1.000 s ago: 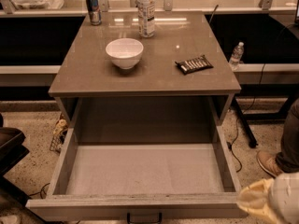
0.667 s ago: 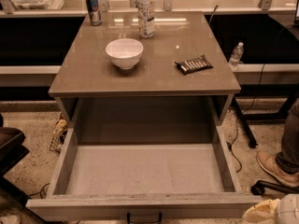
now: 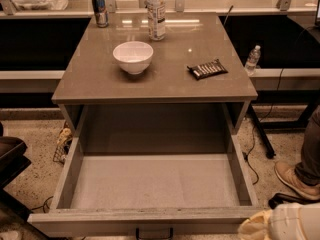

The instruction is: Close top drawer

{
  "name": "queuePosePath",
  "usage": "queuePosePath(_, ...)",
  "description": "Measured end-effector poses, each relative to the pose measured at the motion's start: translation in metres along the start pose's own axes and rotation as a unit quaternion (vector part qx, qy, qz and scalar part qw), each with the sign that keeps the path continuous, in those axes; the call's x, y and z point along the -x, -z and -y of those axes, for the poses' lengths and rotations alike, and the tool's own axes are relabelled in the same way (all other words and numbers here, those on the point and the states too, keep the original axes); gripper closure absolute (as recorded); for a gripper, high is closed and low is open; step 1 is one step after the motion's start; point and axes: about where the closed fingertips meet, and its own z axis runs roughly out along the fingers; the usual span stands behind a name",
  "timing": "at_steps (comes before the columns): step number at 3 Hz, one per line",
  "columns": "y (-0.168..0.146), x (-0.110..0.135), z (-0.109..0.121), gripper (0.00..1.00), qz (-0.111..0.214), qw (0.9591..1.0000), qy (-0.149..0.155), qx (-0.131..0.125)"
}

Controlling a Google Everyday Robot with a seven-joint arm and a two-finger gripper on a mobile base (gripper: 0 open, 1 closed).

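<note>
- Top drawer (image 3: 150, 184), wide, deep and grey-beige with a pale flat bottom, pulled fully out toward the near side, nothing inside.
- Plain front panel (image 3: 100, 223) right at the near edge of view, small dark metal bar handle (image 3: 154, 232) just peeking out below its middle.
- Pale cream-and-white gripper (image 3: 277, 225) down in the near right corner, just beside the right end of that front panel; contact with it not certain.
- Spread or closed up, cannot tell; nothing visibly in its hold.
- Key relation: drawer front lying to the left of the gripper, long axis running left to right, closing travel running near to far.
- Probably a push on the panel toward the far side, better nearer the middle to keep the drawer from skewing.
- On the glossy grey-brown cabinet top (image 3: 165, 84): 1 white bowl (image 3: 133, 57), 1 clear plastic bottle (image 3: 156, 14), 1 dark drinks can (image 3: 99, 8), 1 dark snack packet (image 3: 207, 69), all well clear of the drawer's path.
- Speckled floor (image 3: 35, 149) around; someone's tan shoe (image 3: 295, 180) at right, a black cable (image 3: 252, 149) trailing near the drawer's right side.
</note>
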Motion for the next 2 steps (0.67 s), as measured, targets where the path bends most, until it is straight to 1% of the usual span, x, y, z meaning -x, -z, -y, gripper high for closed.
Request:
queuePosePath(1,-0.0315,0.0054,0.0077,1.0,0.023,0.9994,0.005,0.025)
queuePosePath(2,-0.0315,0.0054,0.0077,1.0,0.023,0.9994,0.005,0.025)
